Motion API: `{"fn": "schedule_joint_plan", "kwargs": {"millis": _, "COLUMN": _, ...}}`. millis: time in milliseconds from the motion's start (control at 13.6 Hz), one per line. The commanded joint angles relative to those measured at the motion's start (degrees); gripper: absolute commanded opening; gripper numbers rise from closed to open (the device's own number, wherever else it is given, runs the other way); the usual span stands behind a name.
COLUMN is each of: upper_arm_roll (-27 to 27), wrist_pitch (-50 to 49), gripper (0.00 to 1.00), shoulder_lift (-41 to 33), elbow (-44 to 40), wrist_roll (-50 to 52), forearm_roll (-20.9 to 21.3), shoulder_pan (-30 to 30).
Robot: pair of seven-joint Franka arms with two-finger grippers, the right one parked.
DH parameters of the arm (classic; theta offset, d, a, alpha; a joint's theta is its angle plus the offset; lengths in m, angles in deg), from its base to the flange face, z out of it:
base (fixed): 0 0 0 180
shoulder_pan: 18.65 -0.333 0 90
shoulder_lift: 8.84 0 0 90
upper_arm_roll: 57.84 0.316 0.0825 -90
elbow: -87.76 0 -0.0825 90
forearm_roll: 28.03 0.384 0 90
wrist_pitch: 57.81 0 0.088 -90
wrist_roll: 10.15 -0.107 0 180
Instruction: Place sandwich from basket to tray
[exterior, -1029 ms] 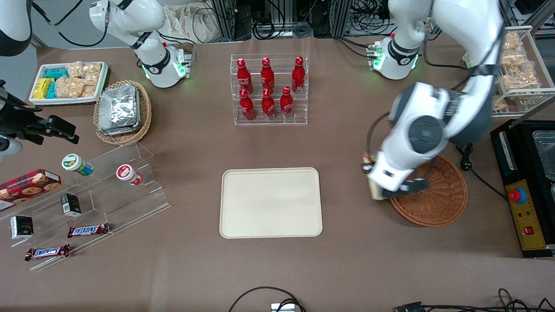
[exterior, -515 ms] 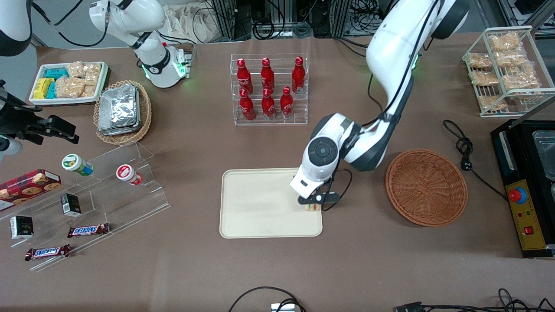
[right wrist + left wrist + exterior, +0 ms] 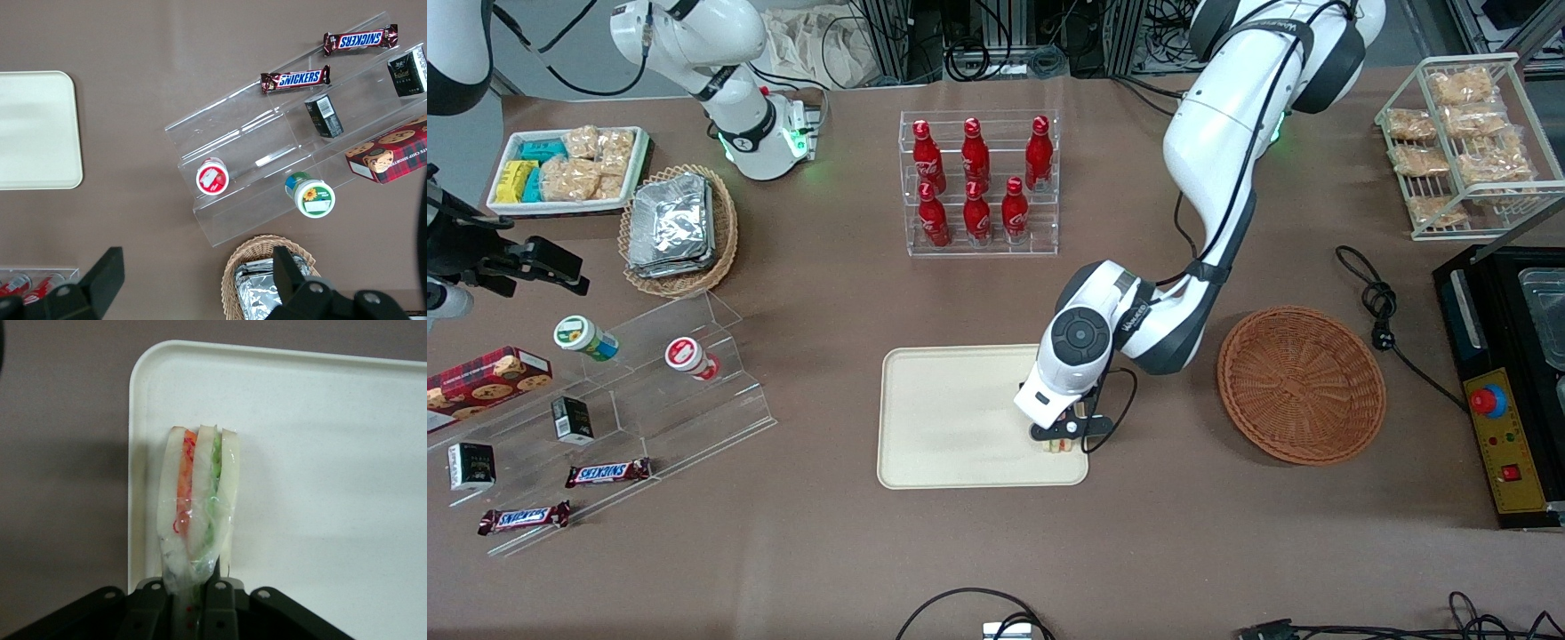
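Observation:
The sandwich (image 3: pixel 197 507), pale bread with orange-red and green filling under clear wrap, is clamped in my gripper (image 3: pixel 193 583), which is shut on its narrow end. It hangs low over the cream tray (image 3: pixel 320 467), near a rounded corner. In the front view the gripper (image 3: pixel 1061 437) and sandwich (image 3: pixel 1060 444) sit over the tray (image 3: pixel 951 418) at its corner nearest the camera on the basket's side. The reddish-brown wicker basket (image 3: pixel 1302 384) stands beside the tray, with nothing in it.
A clear rack of red bottles (image 3: pixel 979 185) stands farther from the camera than the tray. Stepped clear shelves with snacks (image 3: pixel 623 409) and a foil-packet basket (image 3: pixel 679 228) lie toward the parked arm's end. A wire rack of snack packs (image 3: pixel 1463 142) and a black box (image 3: pixel 1507 382) lie toward the working arm's end.
My gripper carried the sandwich from above the basket's edge over to the tray, then shifted slightly nearer the camera and lower over the tray's corner.

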Motion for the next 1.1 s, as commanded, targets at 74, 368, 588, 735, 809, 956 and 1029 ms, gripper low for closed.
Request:
{"fn": "schedule_joint_plan", "kwargs": {"millis": 74, "upper_arm_roll": 0.79, "wrist_pitch": -4.91, "gripper": 1.00, "shoulder_lift": -1.76, "elbow": -1.89, "wrist_roll": 1.07, "forearm_roll": -0.53, "shoulder_pan": 0.43}}
{"fn": "schedule_joint_plan", "kwargs": {"millis": 368, "upper_arm_roll": 0.79, "wrist_pitch": -8.27, "gripper": 1.00, "shoulder_lift": -11.32, "elbow": 5.54, "wrist_roll": 1.43, "forearm_roll": -0.62, "shoulder_pan": -0.36}}
{"fn": "schedule_joint_plan", "kwargs": {"millis": 588, "upper_arm_roll": 0.79, "wrist_pitch": -3.64, "gripper": 1.00, "shoulder_lift": -27.73, "elbow": 24.94, "wrist_roll": -2.25, "forearm_roll": -0.62, "shoulder_pan": -2.64}}
{"fn": "schedule_joint_plan", "kwargs": {"millis": 735, "upper_arm_roll": 0.79, "wrist_pitch": -2.21, "gripper": 1.00, "shoulder_lift": -37.77, "elbow": 36.03, "wrist_roll": -9.00, "forearm_roll": -0.80, "shoulder_pan": -5.89}}
{"fn": "schedule_joint_plan", "kwargs": {"millis": 809, "upper_arm_roll": 0.79, "wrist_pitch": -3.25, "gripper": 1.00, "shoulder_lift": -41.38, "elbow": 38.78, "wrist_roll": -12.86, "forearm_roll": -1.23, "shoulder_pan": -7.47}}
{"fn": "schedule_joint_plan", "kwargs": {"millis": 956, "upper_arm_roll": 0.96, "wrist_pitch": -10.60, "gripper": 1.00, "shoulder_lift": -45.01, "elbow": 38.73, "wrist_roll": -22.34, "forearm_roll": -4.56, "shoulder_pan": -12.82}}
{"fn": "schedule_joint_plan", "kwargs": {"millis": 1029, "upper_arm_roll": 1.05, "wrist_pitch": -13.95, "gripper": 1.00, "shoulder_lift": -45.89, "elbow": 37.41, "wrist_roll": -25.79, "forearm_roll": -5.36, "shoulder_pan": -15.80}}
